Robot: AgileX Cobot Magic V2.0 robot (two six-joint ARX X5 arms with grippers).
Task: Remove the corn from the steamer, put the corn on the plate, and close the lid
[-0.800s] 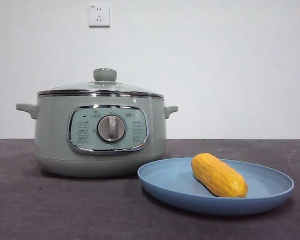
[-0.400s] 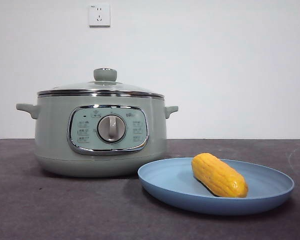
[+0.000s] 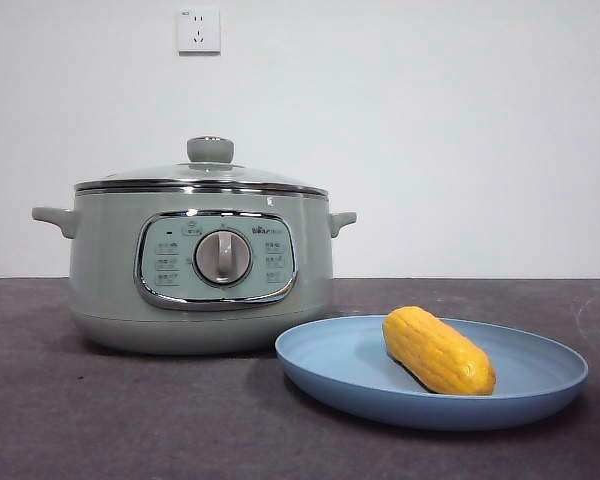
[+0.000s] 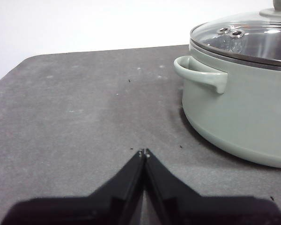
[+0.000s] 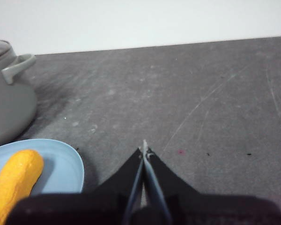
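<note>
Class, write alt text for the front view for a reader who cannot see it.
A yellow-orange corn cob lies on a shallow light-blue round plate, beside a pale sage-green electric steamer pot closed with its domed glass lid, all on a dark grey table.

Steamer (image 3: 200, 270): smooth sage-green body, satin sheen; chrome-framed panel, silver dial. Lid (image 4: 253, 40): clear glass, polished metal rim, matt green knob. Plate (image 3: 520, 390): matt light-blue, plastic-looking, smooth. Corn (image 3: 437, 350): glossy yellow-orange, ridged surface. Table (image 4: 75, 108): dark grey, matt, finely speckled, faint scratches.
</note>
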